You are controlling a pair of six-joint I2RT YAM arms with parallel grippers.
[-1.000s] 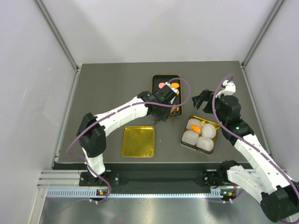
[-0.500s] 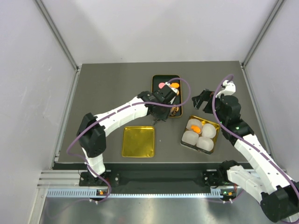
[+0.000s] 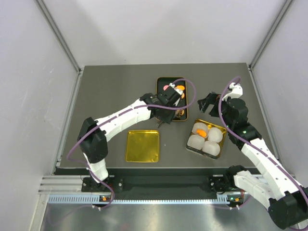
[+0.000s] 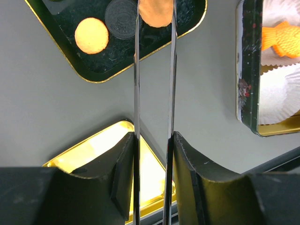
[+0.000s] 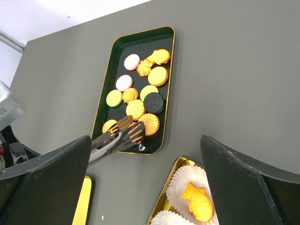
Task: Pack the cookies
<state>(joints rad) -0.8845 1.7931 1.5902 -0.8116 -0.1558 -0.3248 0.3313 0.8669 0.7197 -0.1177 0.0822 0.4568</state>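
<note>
Several cookies point(image 5: 143, 96) in orange, pink, green and black lie in a black gold-rimmed tray point(image 5: 136, 44), which also shows in the top view point(image 3: 159, 91). My left gripper point(image 3: 165, 99) is shut on metal tongs point(image 4: 137, 84). The tong tips point(image 5: 126, 133) reach over the tray's near end, and an orange cookie point(image 4: 156, 11) sits between them. I cannot tell whether it is lifted. My right gripper point(image 3: 208, 102) hangs open and empty above the table between the tray and the tin; in its wrist view its jaws point(image 5: 146, 140) stand wide apart.
A gold tin point(image 3: 222, 130) at front right holds several white paper cups point(image 3: 214, 135); one cup has an orange fish-shaped cookie point(image 5: 199, 201). A gold lid point(image 3: 142, 146) lies flat near the front edge, left of the tin.
My left gripper and the tongs have stayed almost still over the tray. The right arm has not moved.
</note>
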